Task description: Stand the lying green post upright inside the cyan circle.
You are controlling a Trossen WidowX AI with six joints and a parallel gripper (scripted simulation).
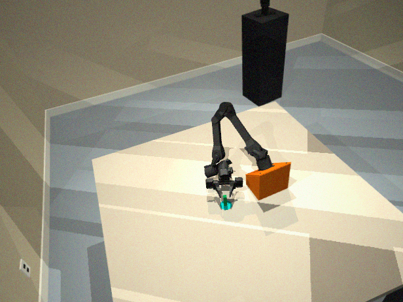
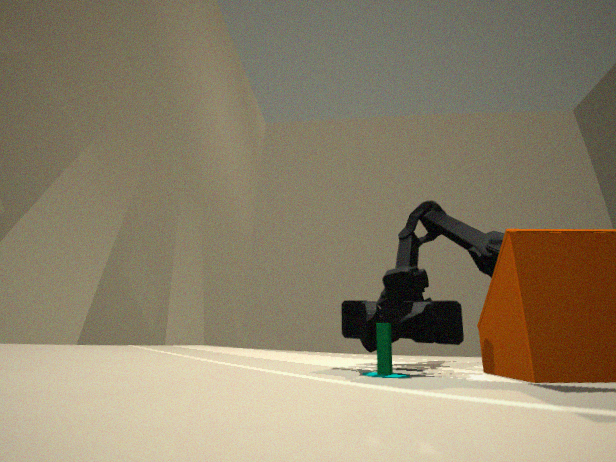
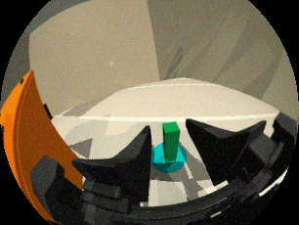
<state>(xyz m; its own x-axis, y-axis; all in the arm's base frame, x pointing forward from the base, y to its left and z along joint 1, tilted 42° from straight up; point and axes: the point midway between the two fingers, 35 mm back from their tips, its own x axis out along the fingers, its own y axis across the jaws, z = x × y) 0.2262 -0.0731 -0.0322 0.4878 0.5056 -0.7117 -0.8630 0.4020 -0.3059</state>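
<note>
The green post [image 1: 225,200] [image 2: 383,348] [image 3: 170,141] stands upright on the cyan circle [image 1: 224,206] [image 2: 397,375] [image 3: 178,160] on the table. My gripper [image 1: 224,193] [image 3: 168,125] is open, with a fingertip on either side of the post and a clear gap to each in the wrist view. In the exterior view the gripper body [image 2: 402,320] sits just behind the post's top, low over the table.
An orange block [image 1: 269,179] [image 2: 555,305] [image 3: 22,135] holds the arm's base, just right of the circle. A tall black column [image 1: 264,55] stands at the back. The table [image 1: 196,255] lies inside a tall-walled room.
</note>
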